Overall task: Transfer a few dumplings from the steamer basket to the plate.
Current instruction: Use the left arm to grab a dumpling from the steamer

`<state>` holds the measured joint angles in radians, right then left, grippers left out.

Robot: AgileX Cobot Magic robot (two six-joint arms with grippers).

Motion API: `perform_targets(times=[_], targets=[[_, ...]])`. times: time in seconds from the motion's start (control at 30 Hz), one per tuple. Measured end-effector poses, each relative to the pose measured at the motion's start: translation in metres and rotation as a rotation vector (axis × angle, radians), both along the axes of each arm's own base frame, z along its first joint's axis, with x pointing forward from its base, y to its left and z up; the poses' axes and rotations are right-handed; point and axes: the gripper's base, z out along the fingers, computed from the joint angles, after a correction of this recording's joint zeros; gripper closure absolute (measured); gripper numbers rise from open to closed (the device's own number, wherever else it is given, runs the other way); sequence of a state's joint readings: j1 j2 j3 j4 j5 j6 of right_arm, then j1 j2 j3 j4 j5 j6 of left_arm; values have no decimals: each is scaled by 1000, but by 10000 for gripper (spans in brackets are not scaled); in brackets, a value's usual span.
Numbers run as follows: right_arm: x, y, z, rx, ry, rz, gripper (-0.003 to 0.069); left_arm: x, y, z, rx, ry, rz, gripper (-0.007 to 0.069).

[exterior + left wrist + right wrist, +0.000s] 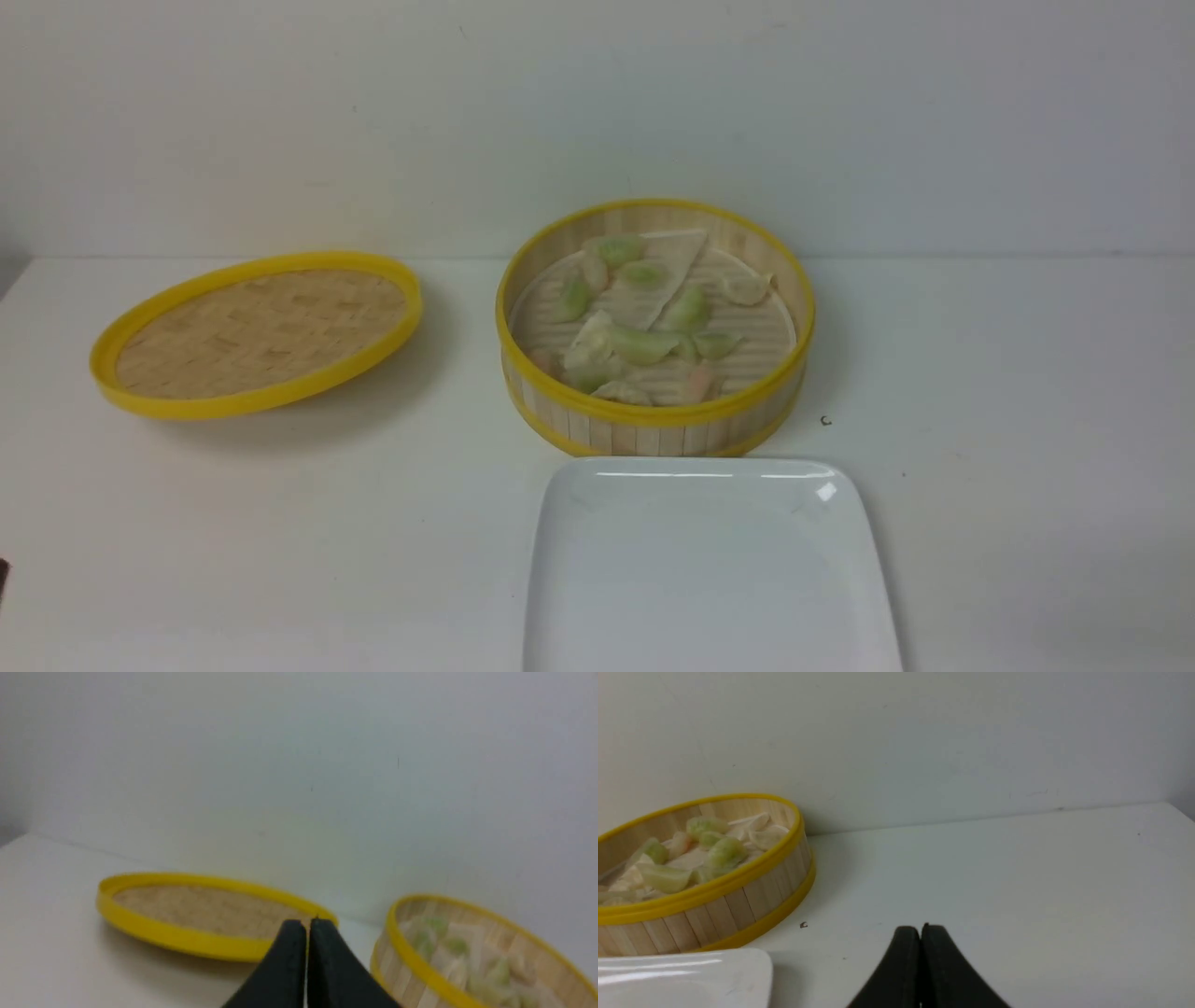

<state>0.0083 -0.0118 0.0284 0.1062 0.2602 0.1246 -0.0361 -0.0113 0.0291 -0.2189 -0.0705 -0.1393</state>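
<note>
Task not begun: dumplings [644,343] all lying inside steamer basket [653,431]; plate [709,579] sitting bare in front of basket. Left gripper [307,926], right gripper [920,931] both closed, gripping nothing, hovering clear of basket.

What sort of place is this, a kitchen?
Likely a robot test bench, not a kitchen: a plain white table against a blank wall, holding a steamer basket of dumplings, its lid and a plate.

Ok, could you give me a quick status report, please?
Left gripper shut, empty; right gripper shut, empty. Dumplings in basket, plate bare where seen. Lid off to the side, nothing blocking.
</note>
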Motion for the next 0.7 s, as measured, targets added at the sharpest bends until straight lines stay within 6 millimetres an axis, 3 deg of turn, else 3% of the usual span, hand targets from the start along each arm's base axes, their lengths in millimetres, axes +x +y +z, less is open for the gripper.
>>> perform_targets(times=[0.2, 0.5, 0.7], targets=[[0, 3, 3, 427, -11, 1, 669, -7, 6, 25, -46, -289, 60, 631], [0, 1, 11, 456, -102, -10, 669, -11, 8, 34, -171, -364, 38, 631], [0, 0, 12, 494, -116, -12, 669, -14, 5, 94, -226, -351, -16, 631]])
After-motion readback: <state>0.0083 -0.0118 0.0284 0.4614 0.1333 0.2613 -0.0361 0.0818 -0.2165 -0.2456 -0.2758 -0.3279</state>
